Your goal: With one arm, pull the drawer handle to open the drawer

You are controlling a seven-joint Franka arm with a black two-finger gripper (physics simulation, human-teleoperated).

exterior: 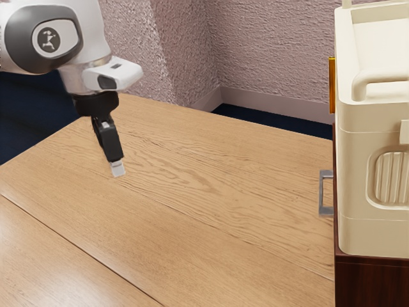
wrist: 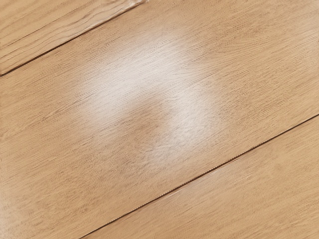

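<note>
There is one white-and-grey arm (exterior: 96,32), one black gripper (exterior: 117,169), one wooden table (exterior: 192,192), one grey handle (exterior: 321,193), one gold-coloured piece (exterior: 331,85), one dark wooden cabinet (exterior: 370,284) and one cream case (exterior: 354,166). At the exterior view's left, the gripper points down, tilted, above the table; how far open it is, I cannot tell. It is apart from the handle, and the wrist view shows bare boards with two dark seams and a pale sheen (wrist: 149,74) under it. The handle lies well apart from the gripper, toward the exterior view's right, upright on the cabinet's edge-on front. The gold-coloured piece is higher and farther back; rightmost, the cream case stands on the cabinet. I cannot tell whether the drawer is shut.
</note>
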